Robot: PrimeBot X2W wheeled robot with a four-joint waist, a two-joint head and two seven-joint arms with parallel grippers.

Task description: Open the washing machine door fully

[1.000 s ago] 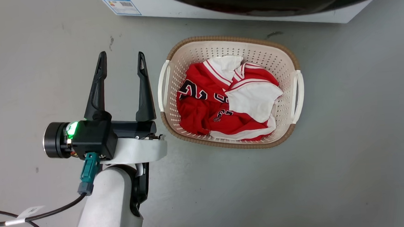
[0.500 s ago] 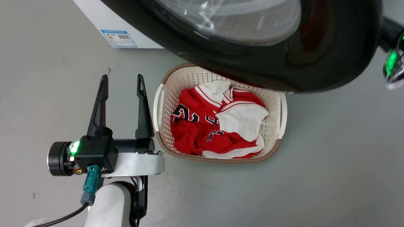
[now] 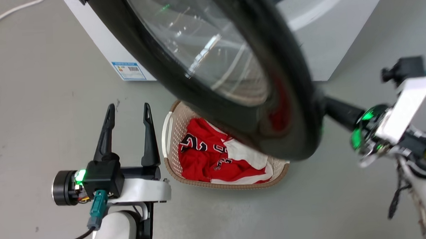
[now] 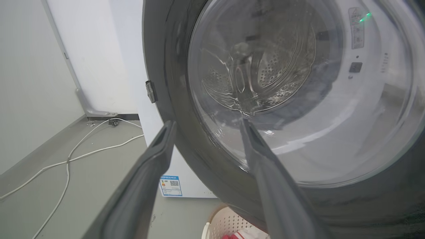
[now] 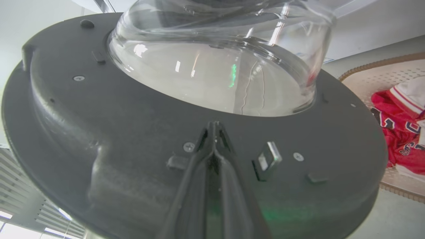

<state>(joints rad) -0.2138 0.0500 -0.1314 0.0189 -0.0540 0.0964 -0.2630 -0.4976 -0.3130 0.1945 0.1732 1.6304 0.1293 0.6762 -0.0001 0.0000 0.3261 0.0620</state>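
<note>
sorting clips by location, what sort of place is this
Likely a laundry corner, perhaps a test room set up as one: a white front-loading washing machine with its round black door swung out, a laundry basket of red and white clothes on the bare grey floor, and a loose white cable nearby.

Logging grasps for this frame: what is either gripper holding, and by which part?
Nothing is gripped. The right gripper is shut, tips against the door's inner face beside the latch; the left gripper is open and empty.

one washing machine (image 3: 325,37); one door (image 3: 288,93); one basket (image 3: 220,185); two grippers (image 3: 129,108) (image 5: 215,126)
</note>
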